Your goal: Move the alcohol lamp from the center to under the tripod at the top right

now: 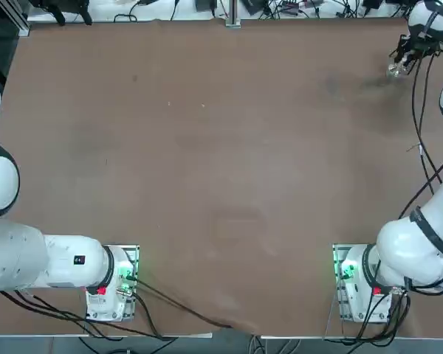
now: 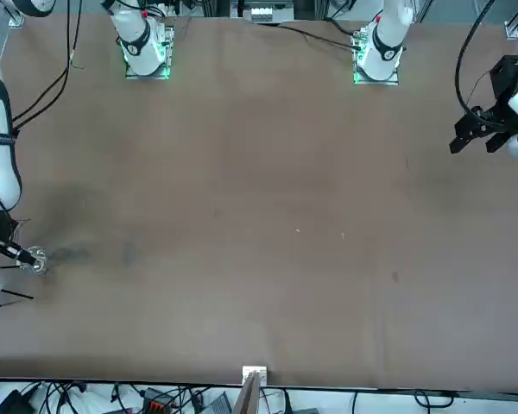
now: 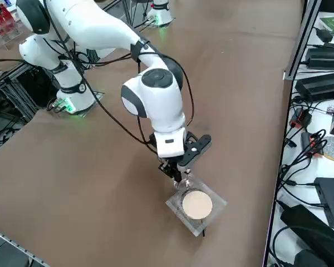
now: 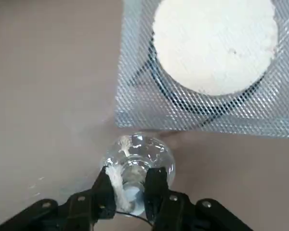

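**Lamp held at the edge of the tripod mesh**

In the wrist view we look first at the right gripper: its two black fingers are drawn in narrow and clamp the neck of the alcohol lamp, with the white wick showing between them. The lamp's clear rounded body bulges out just past the fingertips. Immediately beyond it we see the tripod, a square of wire mesh with a round whitish disc on it and a dark ring showing through the mesh beneath. The lamp sits just beside the near edge of the mesh, not beneath the disc.

In the right side view, the gripper hangs below the white wrist at lower centre of the frame, and the tripod stands just beyond it on the brown table; the lamp itself is too small to make out there.

In the top view we find the gripper at the upper right of the frame with the lamp at its tip. In the front view the lamp glints at the left edge, mid-height, and a thin black leg of the tripod shows just below it.
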Tool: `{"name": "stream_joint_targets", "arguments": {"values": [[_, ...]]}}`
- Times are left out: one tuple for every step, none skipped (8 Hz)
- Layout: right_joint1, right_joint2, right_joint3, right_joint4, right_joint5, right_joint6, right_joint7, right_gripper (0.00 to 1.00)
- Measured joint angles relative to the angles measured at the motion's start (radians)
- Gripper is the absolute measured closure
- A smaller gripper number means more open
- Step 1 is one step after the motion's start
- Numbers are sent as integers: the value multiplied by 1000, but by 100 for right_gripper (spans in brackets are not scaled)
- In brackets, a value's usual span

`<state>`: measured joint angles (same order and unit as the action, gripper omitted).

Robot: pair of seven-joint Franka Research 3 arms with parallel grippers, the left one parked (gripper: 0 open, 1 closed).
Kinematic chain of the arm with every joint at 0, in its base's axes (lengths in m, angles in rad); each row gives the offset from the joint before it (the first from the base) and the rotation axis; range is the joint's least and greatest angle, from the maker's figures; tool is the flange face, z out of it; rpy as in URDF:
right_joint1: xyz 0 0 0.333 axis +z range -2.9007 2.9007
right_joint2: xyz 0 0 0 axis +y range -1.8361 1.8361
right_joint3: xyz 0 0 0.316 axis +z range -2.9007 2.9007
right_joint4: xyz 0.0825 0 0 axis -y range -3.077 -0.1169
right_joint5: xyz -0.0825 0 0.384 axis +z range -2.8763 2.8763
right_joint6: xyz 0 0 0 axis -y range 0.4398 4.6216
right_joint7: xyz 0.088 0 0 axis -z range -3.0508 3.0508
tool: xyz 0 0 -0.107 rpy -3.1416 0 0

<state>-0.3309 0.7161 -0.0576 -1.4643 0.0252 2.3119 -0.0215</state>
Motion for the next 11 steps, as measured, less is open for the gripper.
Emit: {"name": "stream_joint_targets", "arguments": {"values": [[-2, 9, 0, 2, 0, 0, 3, 70], [-3, 14, 0, 6, 0, 0, 5, 70], [-7, 16, 0, 8, 0, -1, 8, 67], [-12, 19, 0, 14, 0, 0, 8, 59], [-16, 21, 0, 21, 0, 0, 8, 55], [-16, 21, 1, 29, -1, 0, 8, 40], [-12, 19, 2, 41, -1, -11, 8, 23], [-5, 5, 5, 53, -1, -64, 8, 3], [9, -26, 8, 59, -1, -155, 8, 0], [28, -62, 10, 55, -1, -242, 11, 4], [46, -93, 11, 34, -1, -291, 18, 4]]}}
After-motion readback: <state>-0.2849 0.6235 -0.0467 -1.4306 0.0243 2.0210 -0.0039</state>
